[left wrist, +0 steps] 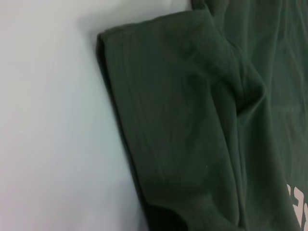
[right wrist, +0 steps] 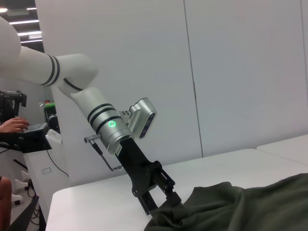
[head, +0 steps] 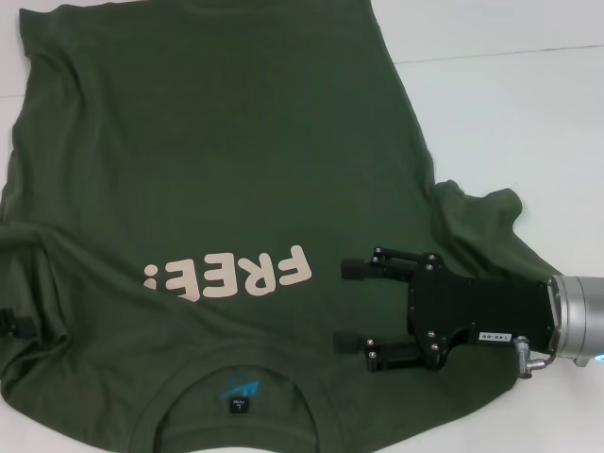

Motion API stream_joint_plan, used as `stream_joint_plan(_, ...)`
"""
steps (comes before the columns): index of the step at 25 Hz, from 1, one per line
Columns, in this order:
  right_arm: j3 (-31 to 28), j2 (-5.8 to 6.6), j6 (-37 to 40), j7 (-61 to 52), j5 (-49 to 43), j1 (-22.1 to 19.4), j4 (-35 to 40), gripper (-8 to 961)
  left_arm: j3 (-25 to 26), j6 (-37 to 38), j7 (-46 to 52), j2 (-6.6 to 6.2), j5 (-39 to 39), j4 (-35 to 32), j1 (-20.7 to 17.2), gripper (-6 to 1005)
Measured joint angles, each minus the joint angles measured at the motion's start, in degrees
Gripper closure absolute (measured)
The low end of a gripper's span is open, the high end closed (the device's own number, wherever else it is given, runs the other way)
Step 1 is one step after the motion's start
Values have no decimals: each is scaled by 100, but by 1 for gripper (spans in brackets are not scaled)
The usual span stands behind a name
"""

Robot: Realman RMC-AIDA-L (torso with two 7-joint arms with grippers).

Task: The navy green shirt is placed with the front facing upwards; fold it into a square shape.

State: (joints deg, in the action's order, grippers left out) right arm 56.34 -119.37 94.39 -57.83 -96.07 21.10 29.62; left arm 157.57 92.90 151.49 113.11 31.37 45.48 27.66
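Collar of the navy green shirt lies nearest, front up, pink "FREE" lettering just beyond, body spread across the white table. Right gripper hovers over the chest beside the lettering, fingers spread, grasping nothing. Left gripper meets the left sleeve; it is open, holding nothing.

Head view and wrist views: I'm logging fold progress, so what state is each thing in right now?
navy green shirt: spread front-up, unfolded, sleeves rumpled.
right end effector: open, over the shirt beside the lettering.
left end effector: down at the shirt's left sleeve edge.
table: white, under the shirt.
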Motion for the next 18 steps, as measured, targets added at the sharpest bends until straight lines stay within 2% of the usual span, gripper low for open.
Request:
stream_joint_plan(5, 0, 11, 0, 0, 0, 6, 0, 71, -33, -29, 40, 0, -25, 22, 1, 172)
stream_joint_plan(10, 0, 20, 0, 0, 6, 9, 0, 70, -68, -20, -5, -14, -25, 71, 34, 306)
stream_joint_plan(18, 0, 28, 0, 0, 22, 9, 0, 69, -202, -37, 15, -29, -43, 25, 91, 461)
